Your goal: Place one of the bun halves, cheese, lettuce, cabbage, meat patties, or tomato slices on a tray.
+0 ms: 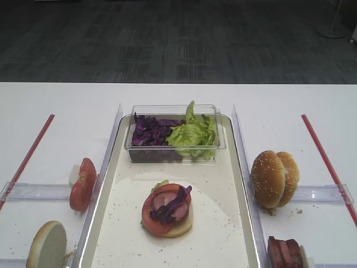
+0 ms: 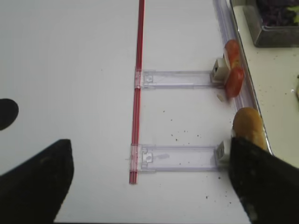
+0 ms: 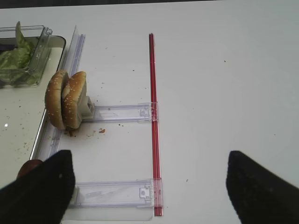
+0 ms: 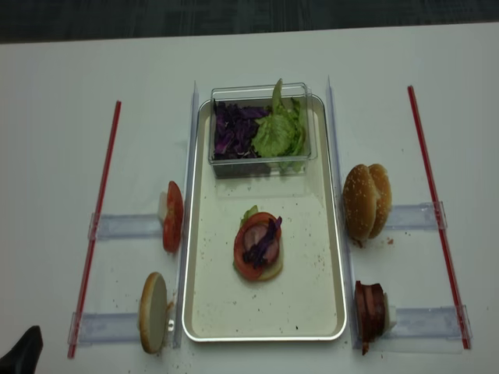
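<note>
My left gripper [image 2: 149, 186] hangs spread wide, the bun half [image 2: 249, 127] just ahead to its right, standing on edge beside the tray [image 2: 254, 100].

Clear rectangular plastic tub [image 1: 174, 146] sitting in metal tray on white tabletop [image 1: 61, 103]; thin red strips [image 4: 95, 226] and clear plastic rails [image 3: 122, 112] flanking tub.
</note>
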You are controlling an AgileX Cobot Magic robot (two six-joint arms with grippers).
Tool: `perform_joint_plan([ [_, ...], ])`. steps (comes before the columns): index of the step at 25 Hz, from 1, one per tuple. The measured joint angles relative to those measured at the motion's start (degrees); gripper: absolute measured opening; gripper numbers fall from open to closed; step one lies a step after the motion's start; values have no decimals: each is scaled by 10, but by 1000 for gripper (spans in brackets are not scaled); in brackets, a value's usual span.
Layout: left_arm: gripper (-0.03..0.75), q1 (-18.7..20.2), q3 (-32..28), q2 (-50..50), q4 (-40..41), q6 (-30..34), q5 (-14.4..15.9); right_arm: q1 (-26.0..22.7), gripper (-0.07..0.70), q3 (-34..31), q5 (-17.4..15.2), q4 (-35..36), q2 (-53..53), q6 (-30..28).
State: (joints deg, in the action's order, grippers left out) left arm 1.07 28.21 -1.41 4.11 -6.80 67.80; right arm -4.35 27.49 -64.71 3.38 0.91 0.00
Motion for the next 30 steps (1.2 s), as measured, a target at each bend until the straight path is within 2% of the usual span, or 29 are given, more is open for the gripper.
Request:
perform_joint_plan([
  [11,610,0,-1,22,-26,43,1,0,669,0,0,0,0,0],
  [30,609,0,-1,23,-29,47,1,0,669,0,0,0,0,0],
])
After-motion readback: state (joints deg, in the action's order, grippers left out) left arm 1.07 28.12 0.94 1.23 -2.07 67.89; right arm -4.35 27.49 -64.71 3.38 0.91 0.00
